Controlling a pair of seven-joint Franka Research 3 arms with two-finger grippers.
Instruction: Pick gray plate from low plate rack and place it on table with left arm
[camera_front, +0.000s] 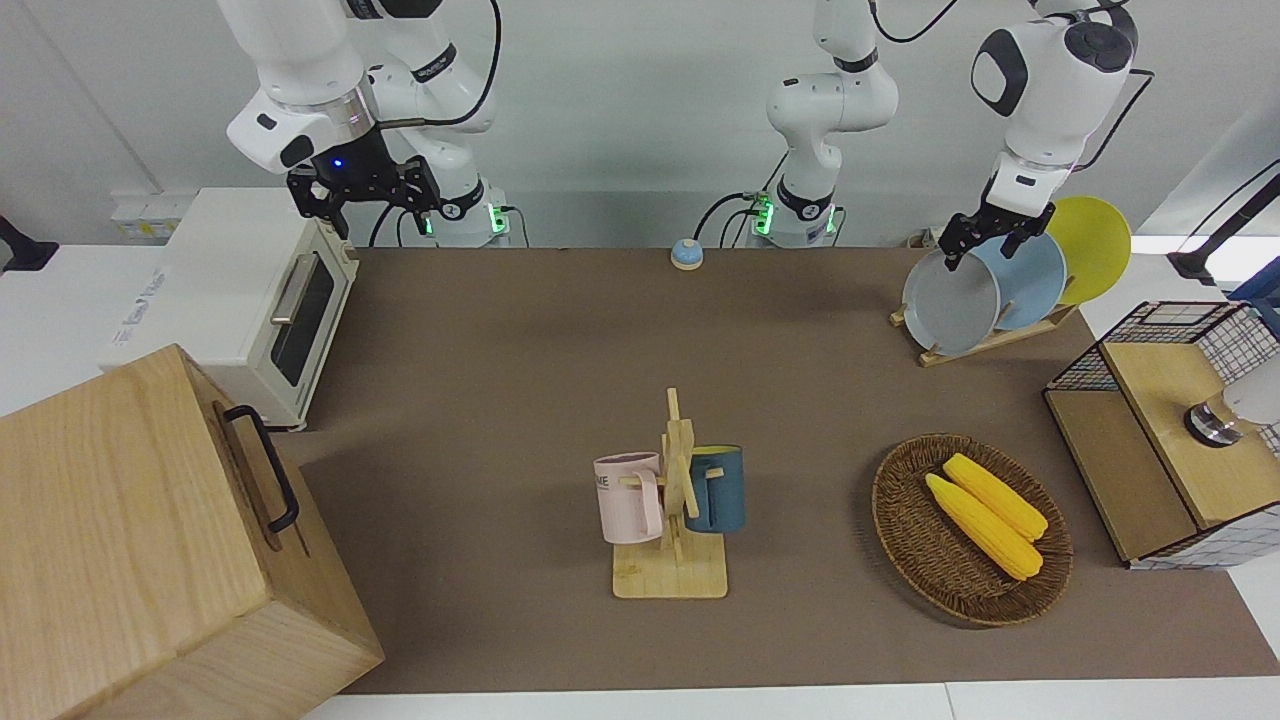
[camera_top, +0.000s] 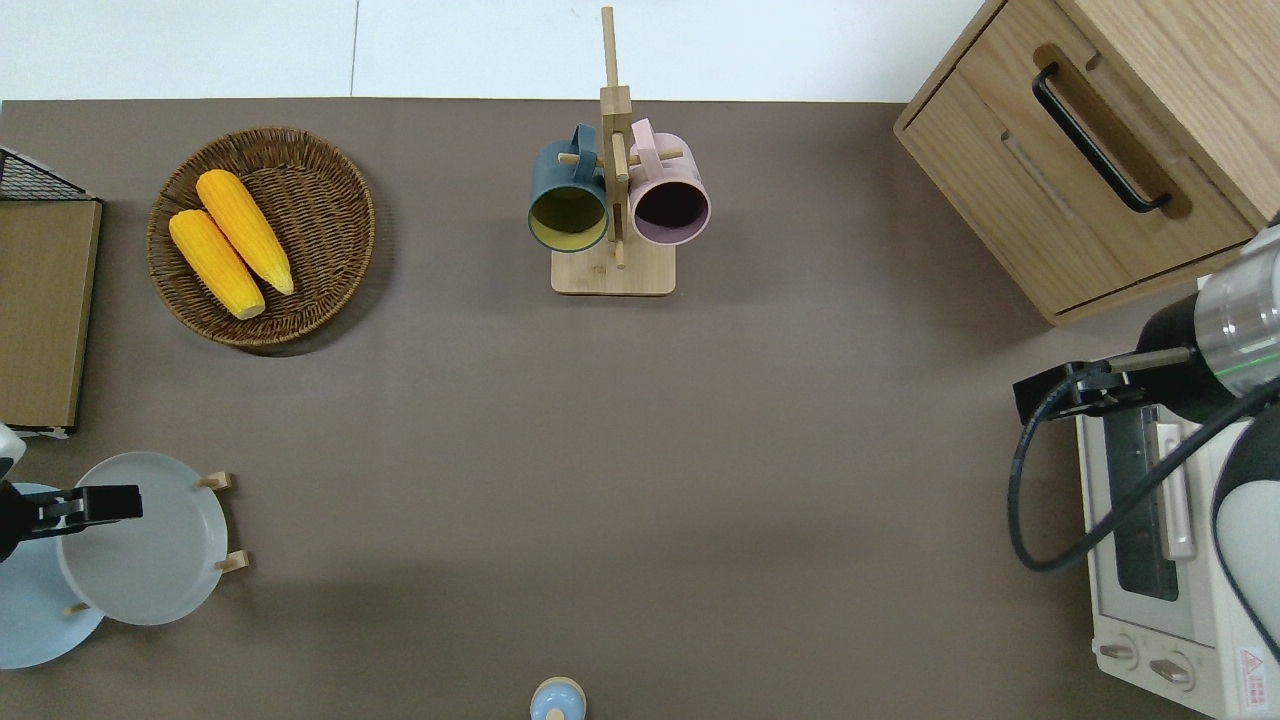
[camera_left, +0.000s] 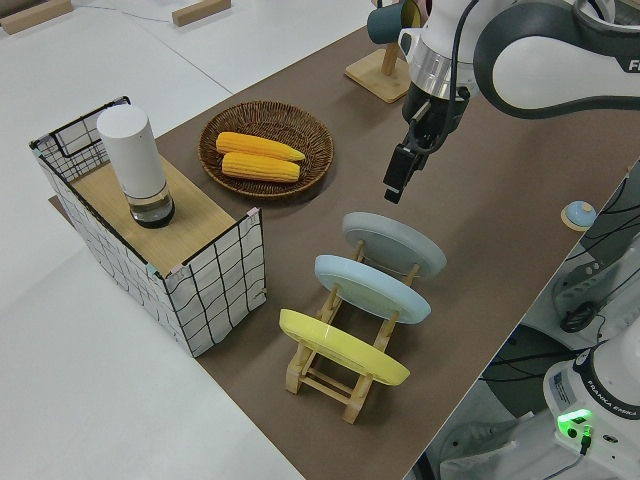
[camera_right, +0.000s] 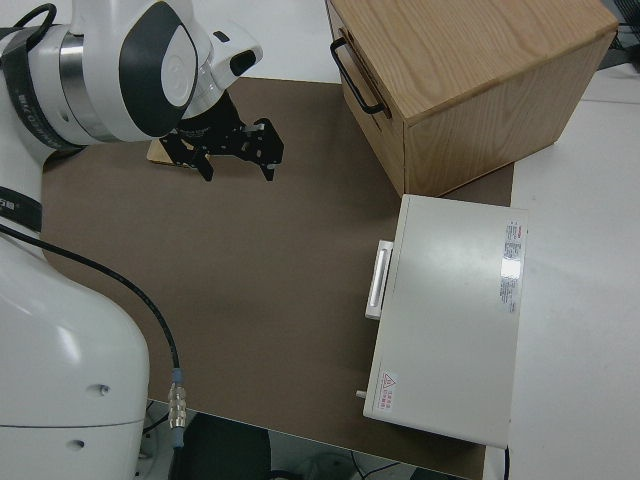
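Wooden drawer cabinet is sitting closest to the front camera, at the right arm's end of the worktop.

Gray plate is leaning in the low plate rack, in the slot farthest from the robots. Light-blue plate is standing next to it, and yellow plate is occupying the slot nearest the robots. Rack is resting at the left arm's end of the worktop.

Left gripper is hovering over the gray plate's upper rim, jaws spread and holding nothing. The side view is showing a gap between jaws and rim, so no contact yet.

Step in hand, by my reading: approach and alignment, ahead of the grasp. Plate not yet lifted.

Next move is likely calling for a descent until the jaws are straddling the rim, then a close and a lift up along the slanted pegs without nudging the light-blue plate. Open brown mat beside the rack is offering room for the set-down.

Wicker basket with two corn cobs is lying farther from the robots than the rack; mug stand is standing mid-worktop. Right arm is parked, right gripper jaws spread.
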